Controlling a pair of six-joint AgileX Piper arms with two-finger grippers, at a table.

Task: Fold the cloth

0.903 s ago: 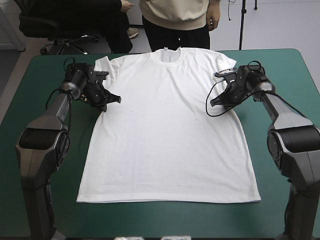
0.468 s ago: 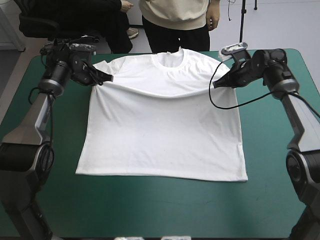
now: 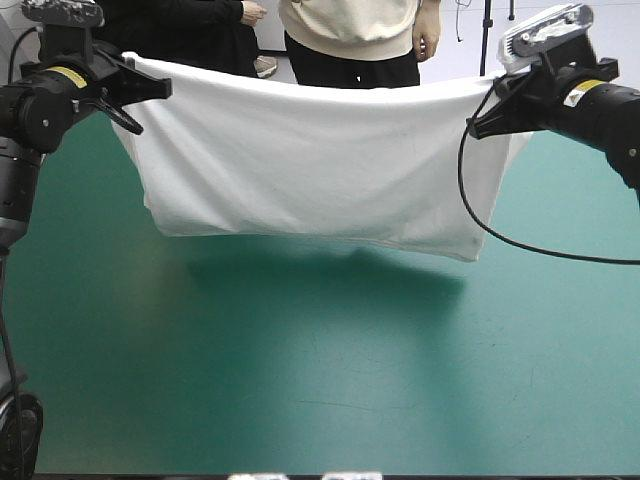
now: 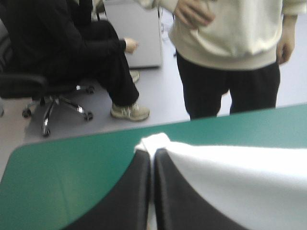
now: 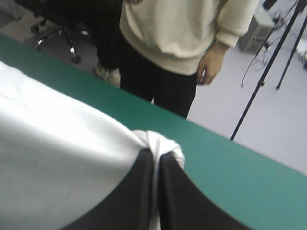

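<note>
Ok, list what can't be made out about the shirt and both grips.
- High view: the T-shirt hangs as one sheet; collar and sleeves are hidden behind its near face.
- Left wrist view: the left gripper covers the pinched cloth; which part it holds is unclear.
- Right wrist view: the right gripper does likewise; the cloth is cut off by the picture's edge, lower hem unseen.

The T-shirt point(image 3: 310, 160) hangs like a curtain and hides the far part of the desk point(image 3: 300, 360) behind it. Its collar and sleeves cannot be told among the folds. In both wrist views the cloth is cut off, and the piece pinched inside the left pincer point(image 4: 152, 153) and the right pincer point(image 5: 156, 155) is hidden.
</note>
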